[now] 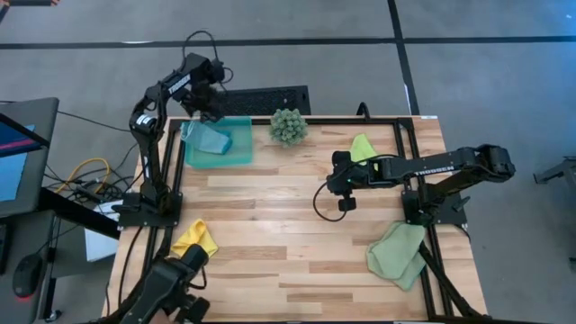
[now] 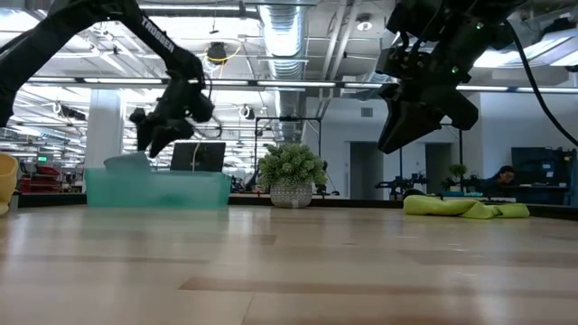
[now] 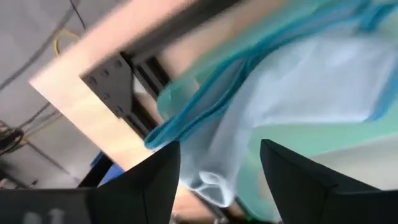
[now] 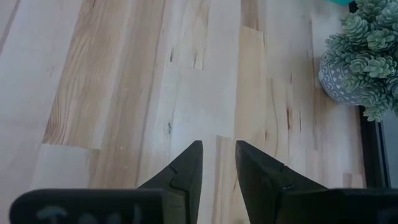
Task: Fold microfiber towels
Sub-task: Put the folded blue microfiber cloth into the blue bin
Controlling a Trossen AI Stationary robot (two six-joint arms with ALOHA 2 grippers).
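Left hand [image 1: 209, 106]: released, fingers spread, poised directly over the teal tray [image 1: 236, 155]; light blue towel [image 1: 208, 138] lies inside it, just beneath. Right hand [image 1: 343, 180]: nearly closed, empty, on the plant [image 1: 288, 127] side of the tray. Lime towel [image 1: 363, 147] just behind that hand; yellow towel [image 1: 196, 238] and sage towel [image 1: 398, 252] well apart from the tray, along the table [image 1: 297, 234] edge.

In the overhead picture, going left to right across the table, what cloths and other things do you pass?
Yellow towel → teal tray holding the light blue towel, with the left gripper above → plant → right gripper → lime green towel → sage green towel.
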